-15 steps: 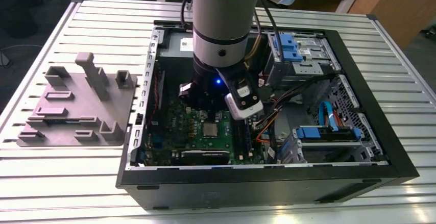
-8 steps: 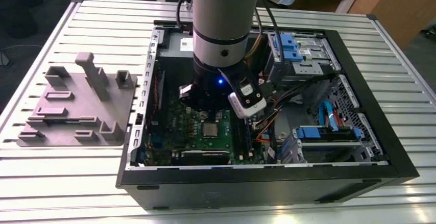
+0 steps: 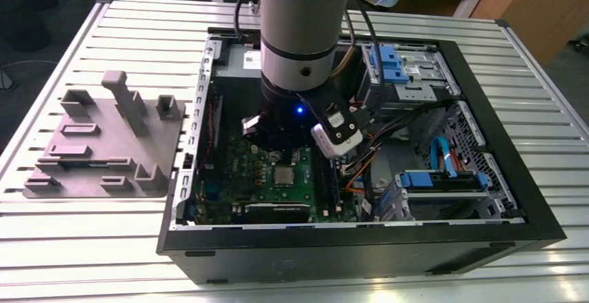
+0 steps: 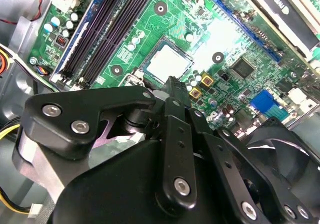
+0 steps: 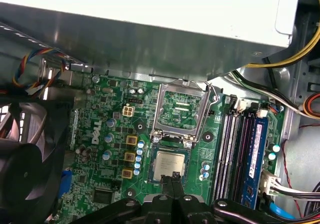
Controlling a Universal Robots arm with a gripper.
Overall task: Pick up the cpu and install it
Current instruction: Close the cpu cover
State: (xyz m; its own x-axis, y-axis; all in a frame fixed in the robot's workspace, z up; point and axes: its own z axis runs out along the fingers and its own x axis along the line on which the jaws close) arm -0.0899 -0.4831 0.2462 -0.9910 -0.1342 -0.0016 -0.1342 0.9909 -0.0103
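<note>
The cpu [image 5: 170,165] lies flat in its socket on the green motherboard [image 5: 100,134], silver-grey top up. It is level and square with the socket frame, so by the look of it it is already seated, not carried. The socket's metal load plate [image 5: 180,108] stands swung open on the far side of the chip, so the chip is uncovered.

The end effector [image 5: 173,175] hangs right at the cpu. In the first wrist view its two black fingers are drawn together with nothing between them, and their tips meet over the middle of the chip's edge, opposite the open load plate. The second wrist view shows the same: the narrow closed tip points straight at the chip's metal top. Whether the tips touch the metal or hover just above it, I cannot tell. The chip is square, so it has no long axis. Its sides run parallel to the memory slots [image 5: 235,149] lying just beside the socket.

In the exterior view the arm [image 3: 299,27] comes straight down into the open computer case [image 3: 368,248], and the chip shows just clear of the arm's dark lower end, toward the near wall of the case. The silver power-supply box [image 5: 150,23] sits beyond the load plate. The grey parts tray [image 3: 101,144] rests on the slatted desk [image 3: 74,248], outside the case on the exterior view's left, well apart from the arm.
</note>
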